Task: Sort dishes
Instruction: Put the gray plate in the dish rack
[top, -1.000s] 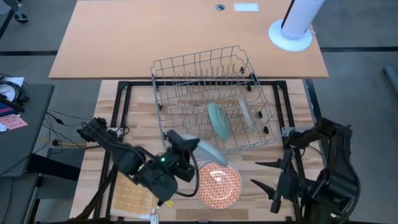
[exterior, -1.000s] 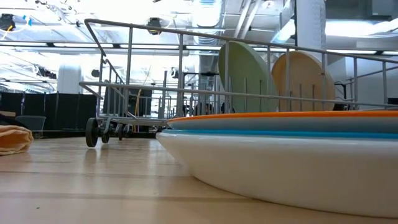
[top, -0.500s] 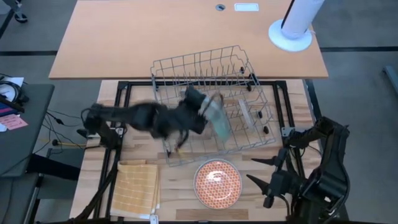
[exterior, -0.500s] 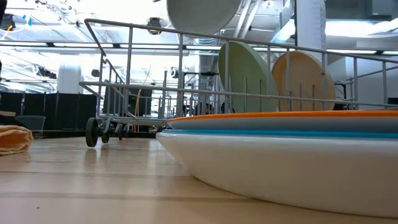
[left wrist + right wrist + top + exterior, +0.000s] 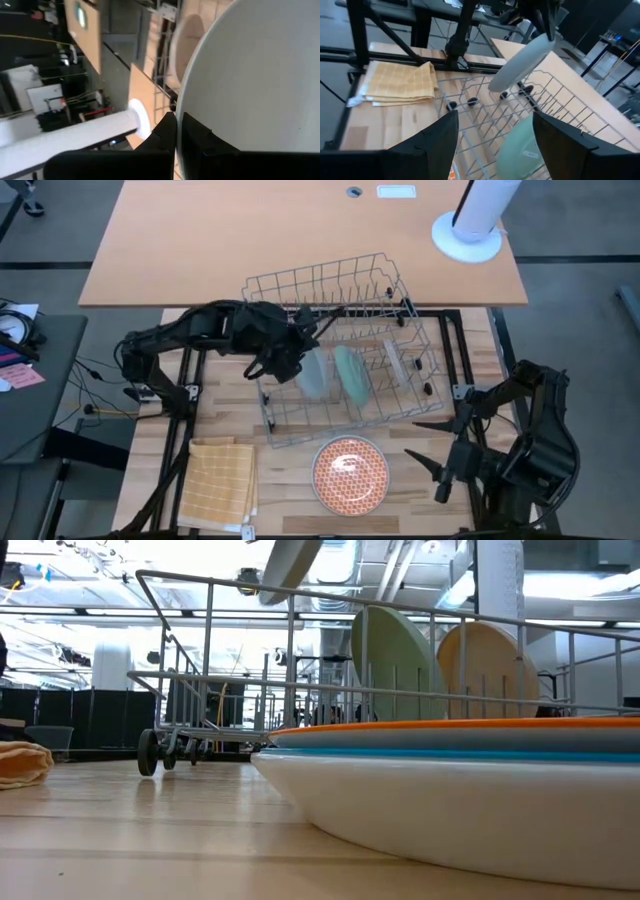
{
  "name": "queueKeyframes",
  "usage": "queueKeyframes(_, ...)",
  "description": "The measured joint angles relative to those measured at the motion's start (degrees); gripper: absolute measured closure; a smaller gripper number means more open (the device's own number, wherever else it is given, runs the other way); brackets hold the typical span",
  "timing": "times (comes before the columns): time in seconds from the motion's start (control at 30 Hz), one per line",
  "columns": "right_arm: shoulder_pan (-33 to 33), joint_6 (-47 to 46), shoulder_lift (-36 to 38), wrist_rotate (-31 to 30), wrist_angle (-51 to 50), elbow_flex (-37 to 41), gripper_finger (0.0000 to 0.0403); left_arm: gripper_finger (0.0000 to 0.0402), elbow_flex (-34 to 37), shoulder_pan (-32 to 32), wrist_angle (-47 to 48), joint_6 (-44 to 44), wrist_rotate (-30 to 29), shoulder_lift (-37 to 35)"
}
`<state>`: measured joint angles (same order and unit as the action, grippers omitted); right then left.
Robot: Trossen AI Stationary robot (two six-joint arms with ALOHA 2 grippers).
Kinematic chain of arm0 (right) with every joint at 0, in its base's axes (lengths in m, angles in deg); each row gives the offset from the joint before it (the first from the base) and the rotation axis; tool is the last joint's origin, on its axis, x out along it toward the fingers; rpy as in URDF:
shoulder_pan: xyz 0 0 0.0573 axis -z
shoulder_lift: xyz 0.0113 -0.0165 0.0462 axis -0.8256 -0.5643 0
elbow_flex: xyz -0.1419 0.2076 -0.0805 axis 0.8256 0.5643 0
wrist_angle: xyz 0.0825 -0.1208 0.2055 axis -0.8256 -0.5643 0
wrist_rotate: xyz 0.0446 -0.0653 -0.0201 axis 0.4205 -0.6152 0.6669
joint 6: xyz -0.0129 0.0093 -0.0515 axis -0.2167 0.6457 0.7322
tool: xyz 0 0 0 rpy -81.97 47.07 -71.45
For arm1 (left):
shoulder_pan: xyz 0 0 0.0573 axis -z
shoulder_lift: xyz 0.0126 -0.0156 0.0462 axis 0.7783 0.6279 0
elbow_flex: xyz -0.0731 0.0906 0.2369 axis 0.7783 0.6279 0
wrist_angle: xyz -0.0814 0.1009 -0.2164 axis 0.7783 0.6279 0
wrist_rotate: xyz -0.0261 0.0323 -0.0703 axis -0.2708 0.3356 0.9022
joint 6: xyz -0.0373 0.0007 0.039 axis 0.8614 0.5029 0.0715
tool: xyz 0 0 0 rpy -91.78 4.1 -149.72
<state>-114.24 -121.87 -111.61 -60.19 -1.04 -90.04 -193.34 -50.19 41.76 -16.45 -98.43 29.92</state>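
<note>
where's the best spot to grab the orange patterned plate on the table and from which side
Take the orange patterned plate by its rim, pinching the lip with one finger above and one below. It lies flat, face up, on top of a stack in front of the wire rack, so only the edge offers purchase. The right gripper waits open just beside it, so coming in low from that side looks simplest.

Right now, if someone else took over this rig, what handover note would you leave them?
Left gripper: shut on a pale plate, tilted over the rack.
Right gripper: open, waiting near the table's right front edge.
Done: teal plate and beige plate stand in the rack.
Left: slot the held plate, then the stack by the rack, orange plate on top.
</note>
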Motion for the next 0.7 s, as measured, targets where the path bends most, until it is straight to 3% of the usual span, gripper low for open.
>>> queueKeyframes(0.23, 1.96, 6.31, -0.07, 0.05, 0.00, 0.01, 0.0143, 0.0401, 5.14, -0.42, -2.89, -1.15, -1.07, 0.23)
queueKeyframes(0.33, 2.66, 6.48, -0.09, 0.02, -0.01, 0.01, 0.0143, 0.0401, 8.12, -2.24, -5.81, -4.94, -8.22, 0.10)
queueKeyframes(0.4, 3.34, 6.53, -0.09, -0.04, 0.01, 0.01, 0.0143, 0.0401, 8.28, -4.86, -8.72, -7.93, -9.45, -0.76)
queueKeyframes(0.47, 4.16, 6.63, -0.09, -0.11, 0.00, 0.01, 0.0143, 0.0401, 7.53, -8.34, -12.46, -9.29, -3.16, -2.49)
queueKeyframes(0.7, 6.85, 7.09, -0.11, -0.11, -0.01, -0.01, 0.0143, 0.0401, 5.66, -22.91, -19.12, -1.98, 29.22, -7.76)
